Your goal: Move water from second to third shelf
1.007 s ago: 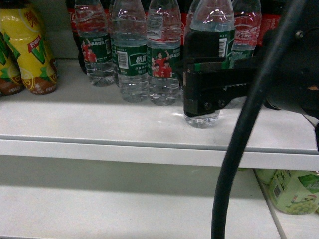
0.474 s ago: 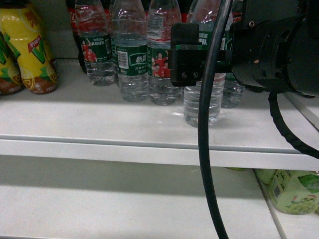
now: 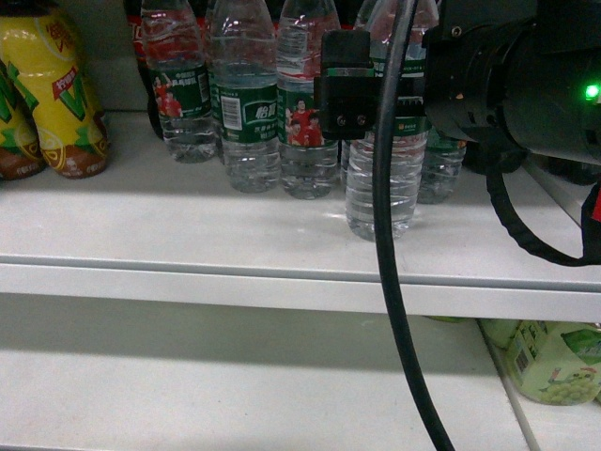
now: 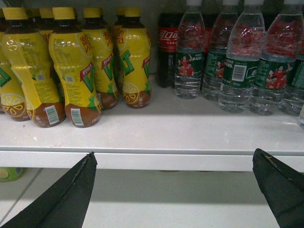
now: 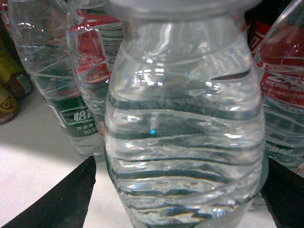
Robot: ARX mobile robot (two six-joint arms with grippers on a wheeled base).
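Note:
The water (image 3: 380,193) is a clear ribbed bottle with a green label. It stands at the front of a row of like bottles (image 3: 244,113) on the upper white shelf (image 3: 188,235). My right gripper (image 3: 383,94) is open at label height with this bottle between its fingers (image 3: 346,89). In the right wrist view the water (image 5: 185,133) fills the frame between the two black fingertips of my right gripper (image 5: 178,190), with a small gap at the left one. My left gripper (image 4: 173,159) is open and holds nothing, just below the shelf's front edge (image 4: 156,159).
Yellow lemon-tea bottles (image 4: 71,71) stand on the shelf's left, dark cola bottles (image 4: 167,47) behind the water. A black cable (image 3: 390,282) hangs across the head view. On the lower shelf (image 3: 235,385) a green bottle (image 3: 549,362) stands at the right.
My right gripper has risen along the front water bottle, from its lower body to label height, and shifted slightly left. The bottle still stands on the shelf.

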